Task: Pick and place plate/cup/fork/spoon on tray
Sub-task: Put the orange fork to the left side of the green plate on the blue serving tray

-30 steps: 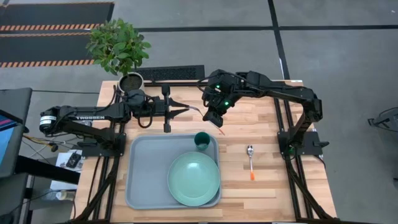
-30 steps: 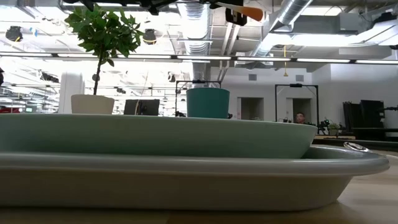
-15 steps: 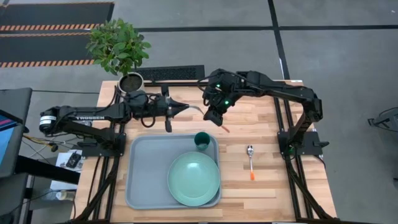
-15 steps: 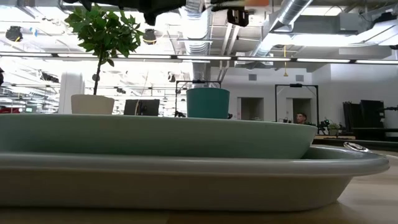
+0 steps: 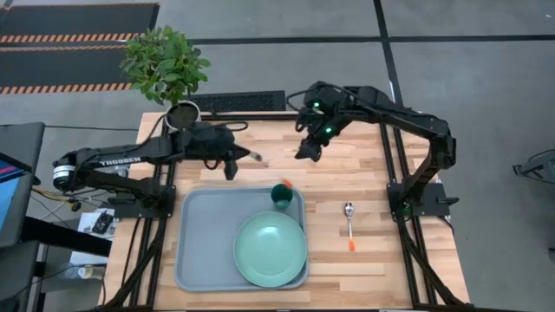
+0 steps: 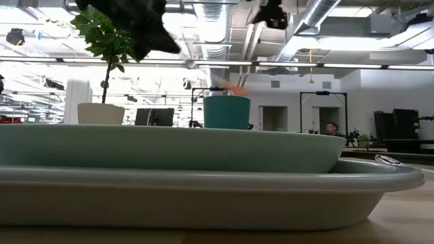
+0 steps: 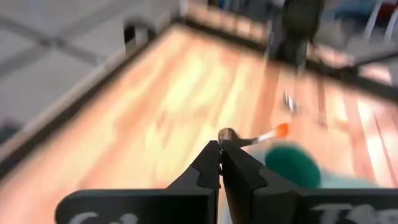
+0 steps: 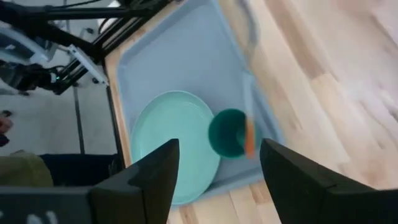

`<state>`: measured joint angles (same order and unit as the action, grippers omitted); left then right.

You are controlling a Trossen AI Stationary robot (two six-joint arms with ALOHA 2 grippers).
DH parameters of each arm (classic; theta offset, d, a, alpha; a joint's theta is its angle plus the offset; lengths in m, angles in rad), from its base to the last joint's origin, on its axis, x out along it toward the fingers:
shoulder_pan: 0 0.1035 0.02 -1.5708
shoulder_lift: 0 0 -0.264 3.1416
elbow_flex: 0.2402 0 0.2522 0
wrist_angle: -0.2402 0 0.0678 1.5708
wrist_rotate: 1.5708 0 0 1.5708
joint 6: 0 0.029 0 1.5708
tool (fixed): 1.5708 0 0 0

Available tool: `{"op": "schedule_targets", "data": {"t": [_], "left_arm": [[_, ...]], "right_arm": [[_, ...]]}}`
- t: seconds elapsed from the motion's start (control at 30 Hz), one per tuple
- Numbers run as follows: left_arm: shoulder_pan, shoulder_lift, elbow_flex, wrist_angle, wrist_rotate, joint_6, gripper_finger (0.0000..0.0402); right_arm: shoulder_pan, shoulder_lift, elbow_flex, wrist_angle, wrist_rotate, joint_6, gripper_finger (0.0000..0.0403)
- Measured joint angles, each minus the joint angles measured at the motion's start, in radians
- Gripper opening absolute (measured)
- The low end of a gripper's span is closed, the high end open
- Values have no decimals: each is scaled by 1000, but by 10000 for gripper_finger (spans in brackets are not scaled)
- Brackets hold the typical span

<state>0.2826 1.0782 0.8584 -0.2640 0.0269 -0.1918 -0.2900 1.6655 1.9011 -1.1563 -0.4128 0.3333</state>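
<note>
The fork (image 5: 270,171) hangs in the air, its orange tip (image 5: 286,183) just above the dark teal cup (image 5: 280,198). My left gripper (image 5: 245,156) is shut on its silver end. My right gripper (image 5: 308,154) stands open and free over the table's far middle, to the right of the fork. The cup and the mint-green plate (image 5: 270,250) stand in the grey-blue tray (image 5: 199,251). The spoon (image 5: 349,221) lies flat on the wood right of the tray. My left gripper pinches the fork's silver end (image 7: 227,134) between its two fingertips, reaching in from the table's left. The fork runs on beyond the fingers, lifted clear, and slants down toward the cup, orange tip (image 7: 281,129) lowest.
A potted plant (image 5: 165,65) stands at the table's far left corner. Bare wood lies right of the tray around the spoon and along the far edge.
My right gripper has opened, let go of the fork and drawn back toward the table's far right. My left gripper has shut on the fork's silver end and swung toward the tray; the fork's orange tip has come down over the cup.
</note>
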Motion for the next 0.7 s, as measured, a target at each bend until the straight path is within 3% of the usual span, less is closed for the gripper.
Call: {"op": "schedule_targets", "data": {"t": [0.17, 0.33, 0.7], "left_arm": [[11, 5, 185, -432, 59, 10, 0], [11, 4, 327, -696, 150, 5, 0], [6, 4, 380, -752, 115, -38, 0]], "right_arm": [[-24, -42, 0, -76, 35, -42, 243], [-31, -69, -2, -78, 53, -55, 239], [-30, -64, -2, -81, 91, -107, 239]]}}
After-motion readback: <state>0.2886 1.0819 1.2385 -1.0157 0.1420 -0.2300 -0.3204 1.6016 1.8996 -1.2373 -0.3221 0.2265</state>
